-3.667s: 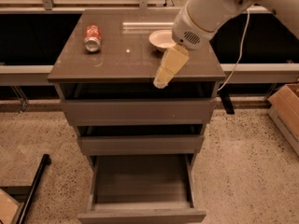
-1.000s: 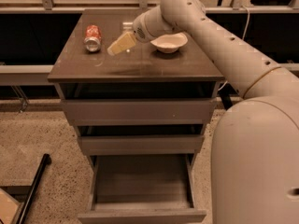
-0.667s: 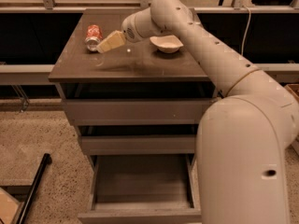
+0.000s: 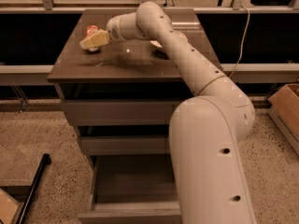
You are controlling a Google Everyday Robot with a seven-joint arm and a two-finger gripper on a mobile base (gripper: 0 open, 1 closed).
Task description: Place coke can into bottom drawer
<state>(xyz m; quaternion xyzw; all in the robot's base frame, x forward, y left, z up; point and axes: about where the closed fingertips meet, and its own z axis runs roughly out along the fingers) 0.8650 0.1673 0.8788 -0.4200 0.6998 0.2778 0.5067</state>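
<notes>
Care is needed: the end effector (image 4: 95, 40), whose state cannot be told, is held against the coke can (image 4: 91, 30) on the desk (image 4: 131, 64); squarer alignment is advised before grasping.

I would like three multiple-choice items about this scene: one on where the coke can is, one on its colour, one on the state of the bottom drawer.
1. Where is the coke can? A) on the cabinet top B) inside a drawer C) on the floor
2. What colour is the coke can? A) blue B) red C) green
3. The bottom drawer is: A) shut B) taken out C) pulled open
Answers: 1 A, it sits at the top's far left, the gripper right at it. 2 B, its body shows red. 3 C, its inside is visible.
</notes>
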